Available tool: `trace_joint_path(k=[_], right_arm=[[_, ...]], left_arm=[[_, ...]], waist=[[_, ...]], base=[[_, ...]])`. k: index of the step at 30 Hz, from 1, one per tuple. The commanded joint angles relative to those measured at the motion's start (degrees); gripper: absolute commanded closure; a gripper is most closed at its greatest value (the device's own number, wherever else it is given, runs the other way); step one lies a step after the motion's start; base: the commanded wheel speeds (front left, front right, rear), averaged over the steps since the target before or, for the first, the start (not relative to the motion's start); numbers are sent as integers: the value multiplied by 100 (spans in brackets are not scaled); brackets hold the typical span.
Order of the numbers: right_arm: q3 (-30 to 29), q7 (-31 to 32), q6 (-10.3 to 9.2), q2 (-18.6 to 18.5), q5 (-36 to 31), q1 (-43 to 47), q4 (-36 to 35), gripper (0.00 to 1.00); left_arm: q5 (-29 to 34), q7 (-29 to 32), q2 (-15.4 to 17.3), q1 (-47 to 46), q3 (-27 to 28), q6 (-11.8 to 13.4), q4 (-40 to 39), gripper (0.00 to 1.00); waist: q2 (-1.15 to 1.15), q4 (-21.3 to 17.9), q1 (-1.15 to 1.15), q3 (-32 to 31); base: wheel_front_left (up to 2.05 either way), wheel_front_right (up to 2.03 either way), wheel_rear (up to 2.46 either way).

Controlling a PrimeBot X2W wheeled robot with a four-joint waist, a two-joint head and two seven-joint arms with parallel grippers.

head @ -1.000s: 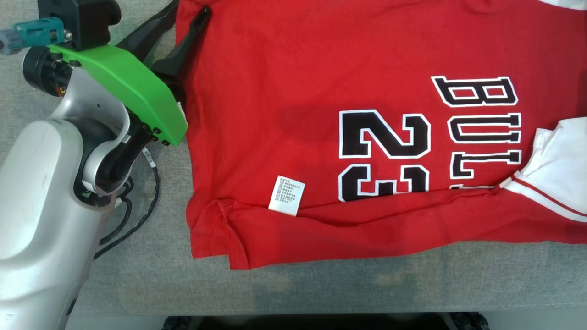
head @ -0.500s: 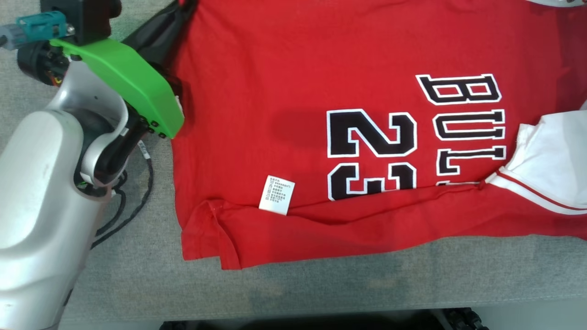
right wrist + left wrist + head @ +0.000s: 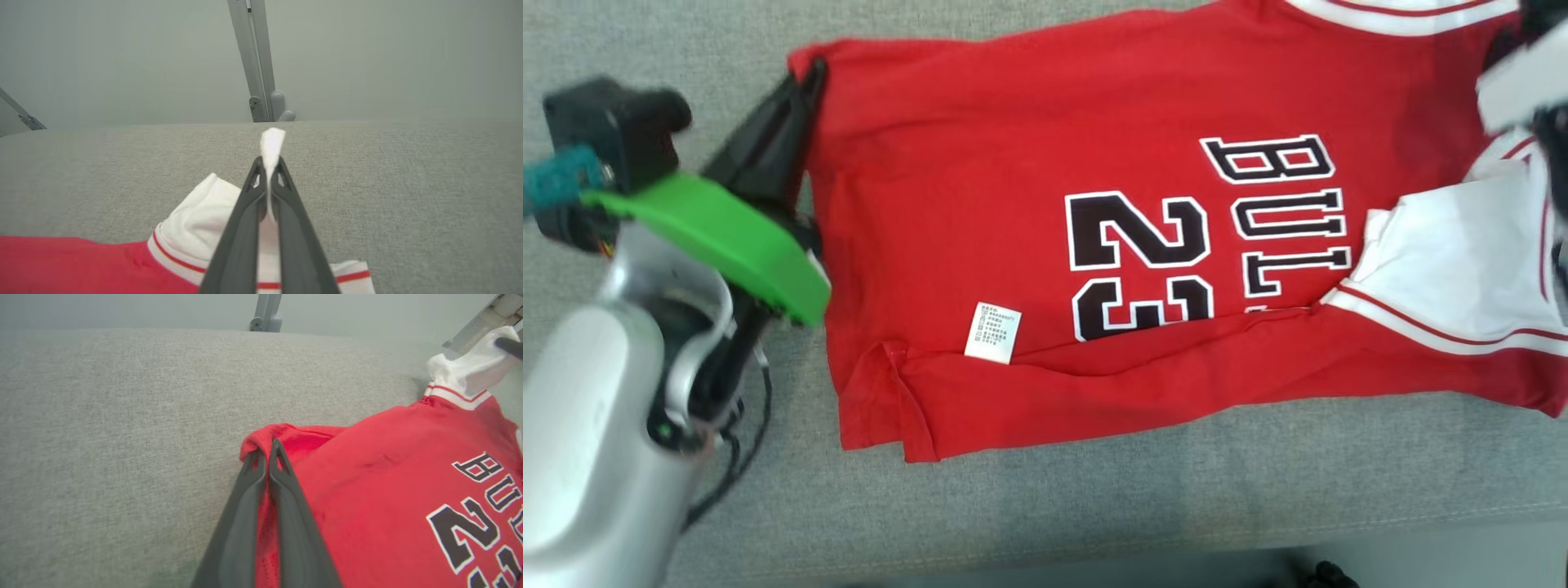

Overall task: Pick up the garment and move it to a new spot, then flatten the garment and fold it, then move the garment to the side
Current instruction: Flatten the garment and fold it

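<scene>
Spanning the long axis of the garment (image 3: 980, 163), we have the left claw (image 3: 266, 454) pinched shut on its red hem corner and the right claw (image 3: 268, 163) pinched shut on its white edge.

The head camera looks steeply down from above onto the grey surface (image 3: 1094, 506), close enough that the garment (image 3: 1013, 212) runs off the frame's top and right edges. The left wrist camera sits low behind the left claw (image 3: 267, 453) and looks along it across the surface toward a far wall and a pale post (image 3: 265, 312), with the garment's red corner very near the lens. The right wrist camera sits likewise behind the right claw (image 3: 269, 163), low over the surface and facing the same wall and post. All three views share the garment and the surface, and both wrist views share the post.
</scene>
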Motion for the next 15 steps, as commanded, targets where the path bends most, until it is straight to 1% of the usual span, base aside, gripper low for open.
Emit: trace_joint_path(k=[1,5,9,12,15], right_arm=[[-35,-42,-2,-9,59,183,-76,100],[-246,-85,-2,75,257,1375,-917,100],[-523,-44,-2,275,388,2475,-1694,100],[-723,4,-1,491,419,3226,-2104,100],[-881,39,-1,684,436,3755,-2316,100]], left_arm=[[-69,-31,11,150,-4,29,-50,100],[-114,-222,80,929,54,257,-545,100],[-166,-387,156,1700,177,495,-916,100],[-271,-506,130,2207,218,618,-1166,100],[-364,-593,106,2635,207,696,-1325,100]], waist=[[0,-93,0,-312],[0,-210,0,-696],[0,-370,0,-1039],[0,-458,0,-1210],[0,-562,0,-1299]], base=[[0,0,0],[0,0,0],[0,0,0],[0,0,0],[0,0,0]])
